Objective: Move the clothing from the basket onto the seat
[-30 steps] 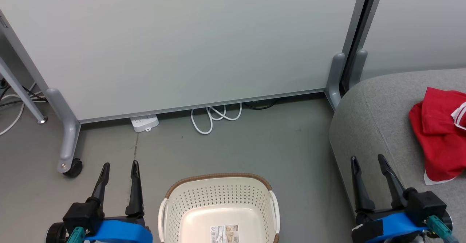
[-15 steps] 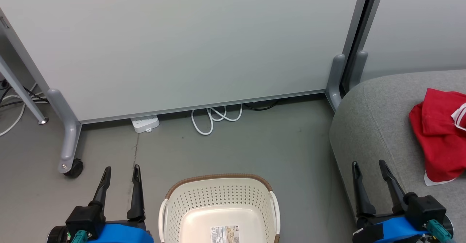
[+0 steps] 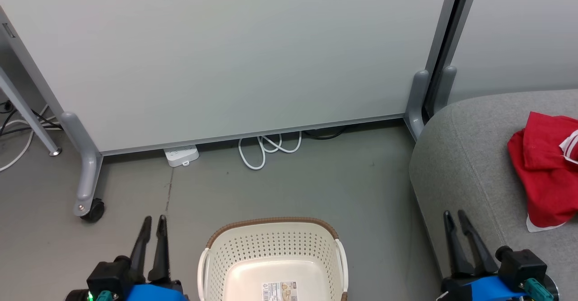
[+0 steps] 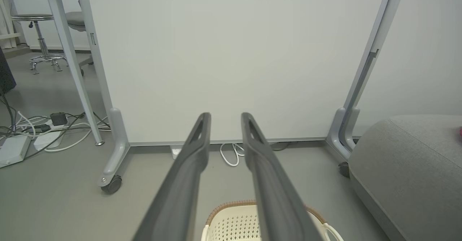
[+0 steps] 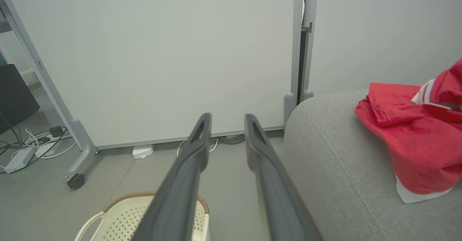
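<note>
Since a second ago left gripper (image 3: 154, 219) and right gripper (image 3: 454, 214) narrow; both part-open, empty. Oval cream perforated plastic basket (image 3: 271, 243) bare; bright-red soft clothing (image 3: 546, 179) on grey woven seat (image 3: 465, 156): likely done

The basket (image 3: 271, 247) is cream plastic, smooth with a slight sheen, its sides perforated. Its rim (image 3: 271, 221) looks like brown woven cane, possibly moulded plastic. The sticker (image 3: 279, 290) on the basket's bottom is printed paper. Right of the basket, the seat (image 3: 460, 156) is matt grey coarse-woven cloth, and the clothing (image 3: 542, 183) on it is soft red fabric. Beyond the basket, the partition panel (image 3: 226, 57) is smooth and matt, its legs (image 3: 88, 170) satin grey metal
</note>
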### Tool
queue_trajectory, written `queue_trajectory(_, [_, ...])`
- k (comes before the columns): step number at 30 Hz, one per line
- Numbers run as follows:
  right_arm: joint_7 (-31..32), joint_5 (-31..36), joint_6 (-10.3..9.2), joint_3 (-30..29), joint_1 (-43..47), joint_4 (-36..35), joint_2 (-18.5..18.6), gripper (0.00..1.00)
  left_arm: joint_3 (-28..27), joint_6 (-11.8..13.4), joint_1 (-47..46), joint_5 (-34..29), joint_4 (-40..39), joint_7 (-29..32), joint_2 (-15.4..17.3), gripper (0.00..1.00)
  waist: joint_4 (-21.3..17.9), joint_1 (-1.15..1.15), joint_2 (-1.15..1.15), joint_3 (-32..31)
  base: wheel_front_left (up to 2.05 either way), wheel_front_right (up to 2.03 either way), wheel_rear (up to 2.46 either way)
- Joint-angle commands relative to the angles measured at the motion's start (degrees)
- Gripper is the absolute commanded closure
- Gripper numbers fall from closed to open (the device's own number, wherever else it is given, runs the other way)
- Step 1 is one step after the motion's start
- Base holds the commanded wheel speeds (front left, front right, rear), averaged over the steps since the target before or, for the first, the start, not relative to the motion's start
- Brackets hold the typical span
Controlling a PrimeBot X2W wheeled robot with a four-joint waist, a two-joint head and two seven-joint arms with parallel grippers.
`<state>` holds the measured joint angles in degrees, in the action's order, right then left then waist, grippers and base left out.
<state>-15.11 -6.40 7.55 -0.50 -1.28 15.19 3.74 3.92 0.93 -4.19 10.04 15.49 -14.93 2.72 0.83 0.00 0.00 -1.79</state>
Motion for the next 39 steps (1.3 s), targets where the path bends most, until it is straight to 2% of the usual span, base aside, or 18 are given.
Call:
queue_trajectory(1, [0.1, -0.2, 0.00, -0.1, 0.1, 0.3, 0.0, 1.00, -0.1, 0.0, 0.1, 0.2, 0.3, 0.2, 0.0, 1.00, 0.0, 0.00, 0.00, 0.0, 0.00, 0.00, 0.00])
queue_trajectory(22, [5.7, -22.3, -0.02, -1.7, -1.2, 0.3, -0.2, 1.00, -2.8, -2.2, -0.4, 21.4, 0.3, 5.8, 0.0, 1.00, -0.1, 0.00, 0.00, 0.3, 0.00, 0.00, 0.00])
queue_trajectory(39, [9.5, -37.5, -0.03, -2.7, -2.2, -0.2, -0.4, 1.00, -4.7, -3.7, -0.9, 35.9, -0.3, 9.5, 0.1, 1.00, -0.2, 0.00, 0.00, 0.6, 0.00, 0.00, 0.00])
